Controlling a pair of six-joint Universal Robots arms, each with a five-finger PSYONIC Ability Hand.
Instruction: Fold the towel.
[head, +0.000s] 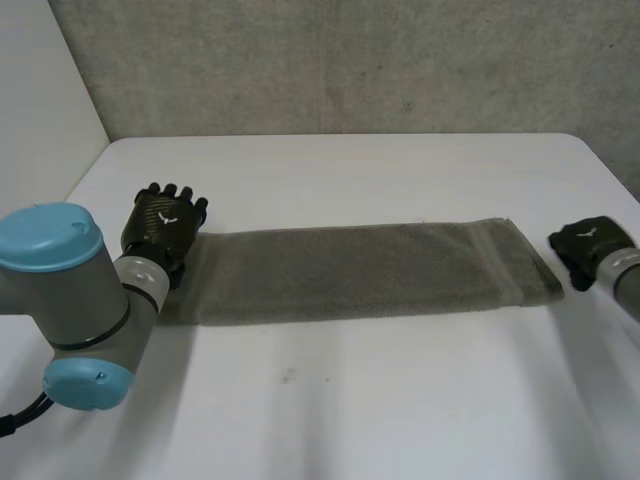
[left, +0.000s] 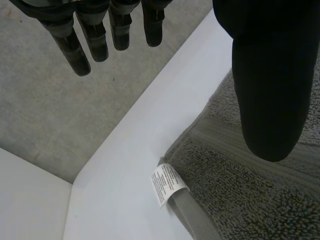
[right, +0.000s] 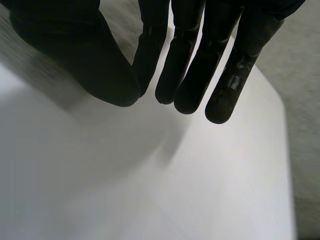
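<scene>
The towel lies flat as a long narrow strip across the middle of the table, running from near its left edge to near its right edge, roughly parallel to the front edge. I judge it soft, limp and light: the terry pile should give good grip, but it will sag and drag if I lift it by one point, so I would take it at the corners of a short end, pinching all layers together. My left hand sits at the strip's left end by the far corner, open with fingers straight. In its wrist view the thumb hangs over the pile while the fingers reach past the hem over bare table, and a white label sticks out at the corner beneath them. I cannot tell whether the thumb touches the cloth. My right hand is moving just beside the right end, apart from it, fingers relaxed over bare table and holding nothing.
</scene>
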